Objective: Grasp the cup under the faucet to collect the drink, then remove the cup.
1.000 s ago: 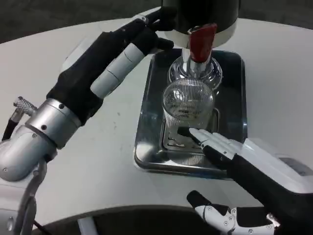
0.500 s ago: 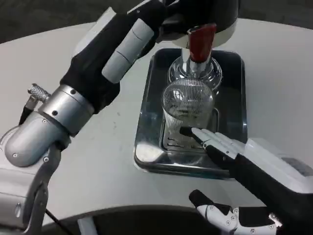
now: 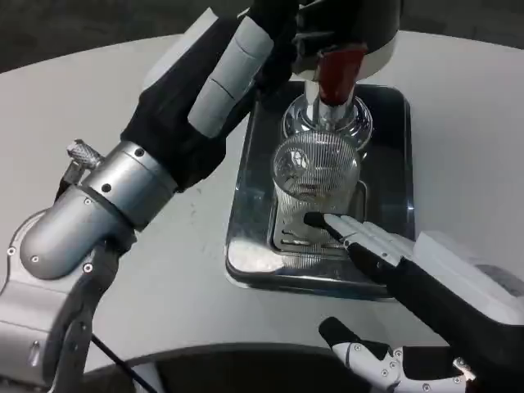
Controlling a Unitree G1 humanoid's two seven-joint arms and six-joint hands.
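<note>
Cup (image 3: 315, 184), ribbed clear glass, upright on tray (image 3: 246, 221) grate beneath red faucet (image 3: 337, 72). Right robot hand (image 3: 385, 254) fingertips well above cup's base, grip unclear; left robot hand (image 3: 246, 57) at dispenser, fingers hidden.

A shiny metal drip tray (image 3: 385, 176) sits on the white worktop (image 3: 155, 270) (rounded at its near edge), with a slotted grate (image 3: 288, 233) set in its middle

Left robot hand (image 3: 246, 57) risen, fingers now at dispenser (image 3: 348, 24).
</note>
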